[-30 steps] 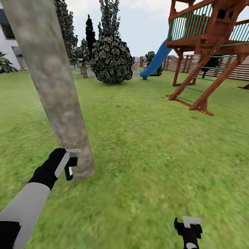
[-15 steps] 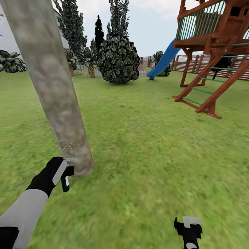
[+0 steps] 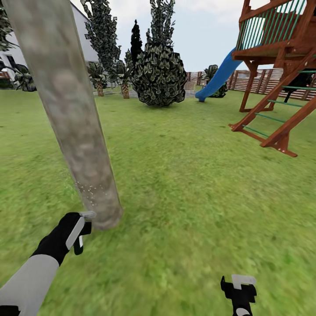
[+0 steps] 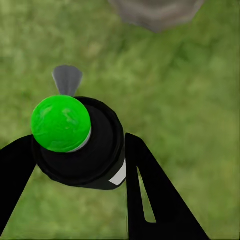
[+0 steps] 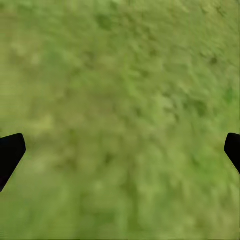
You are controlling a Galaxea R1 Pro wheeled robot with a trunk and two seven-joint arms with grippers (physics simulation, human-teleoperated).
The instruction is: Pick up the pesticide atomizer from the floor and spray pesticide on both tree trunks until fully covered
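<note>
A thick pale grey-brown tree trunk slants up from the lawn at the left of the head view, and its base is also in the left wrist view. Whitish pesticide specks dot the trunk just above the ground. My left gripper is shut on the pesticide atomizer, whose grey spray head points towards the trunk's foot. In the left wrist view the gripper clamps the dark bottle, which has a bright green round end. My right gripper hangs open over grass.
A wooden play tower with a blue slide stands at the right. A round dark bush and tall narrow trees stand behind it, with a slatted fence and a white house further back. Lawn spreads all around.
The camera has turned, shifting the background to the right. My left gripper with the atomizer has sunk lower, towards the trunk's foot. The right gripper has kept its place.
</note>
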